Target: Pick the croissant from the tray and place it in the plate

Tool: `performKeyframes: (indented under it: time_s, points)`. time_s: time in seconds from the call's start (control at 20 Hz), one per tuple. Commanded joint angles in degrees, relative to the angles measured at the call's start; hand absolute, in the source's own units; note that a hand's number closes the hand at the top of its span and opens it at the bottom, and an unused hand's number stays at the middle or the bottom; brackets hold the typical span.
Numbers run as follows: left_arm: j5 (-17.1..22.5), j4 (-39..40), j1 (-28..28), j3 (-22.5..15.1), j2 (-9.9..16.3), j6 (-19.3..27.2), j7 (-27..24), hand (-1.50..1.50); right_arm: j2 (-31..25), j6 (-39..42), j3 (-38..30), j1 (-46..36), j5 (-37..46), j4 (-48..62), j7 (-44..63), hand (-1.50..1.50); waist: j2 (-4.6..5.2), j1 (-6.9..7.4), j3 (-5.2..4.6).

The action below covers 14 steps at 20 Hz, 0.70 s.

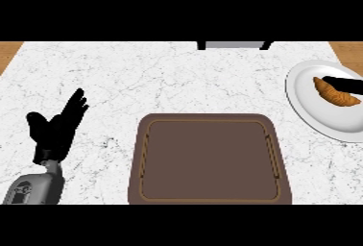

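Croissant [336,92] lengthwise upper-left to lower-right

- Counter [177,77]: white marble top with fine grey veining, filling most of the head view; strips of wood-toned surface show beyond its far left and far right corners
- Tray [210,200]: brown, rectangular with rounded corners and a raised rim; lies flat on the counter at centre, near the near edge; its inner floor is bare
- Plate [306,103]: white, round, seen as an oval; rests on the counter at the right, cut by the view's right edge; well apart from the tray's far right corner
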Motion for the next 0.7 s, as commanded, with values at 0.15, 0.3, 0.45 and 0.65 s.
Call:
performKeyframes:
  time_s: [0.15,0.3,0.45,0.65]
  points:
    - [0.17,-1.35,0.19,0.27,0.00,0.26,2.29,0.00,4.23,5.00,-5.46,0.87,-12.52,-11.45,4.04,-1.50,-0.44,-0.77,-0.05]
    - [-0.21,-2.38,-0.36,-0.20,-0.05,0.11,2.02,0.00,2.56,12.39,-7.81,0.62,-18.52,-11.15,6.83,-1.50,-0.22,-0.32,-0.02]
    - [-2.29,-1.98,2.34,-1.48,-2.24,1.75,-1.80,0.00,2.79,15.88,-8.18,5.00,-22.11,-16.04,8.73,-1.50,-0.13,-0.25,-0.05]
    - [-0.81,5.10,-3.73,2.22,0.01,0.02,-1.98,0.00,1.92,17.94,-9.41,12.52,-25.47,-17.01,1.13,-1.50,0.13,-0.13,-0.04]
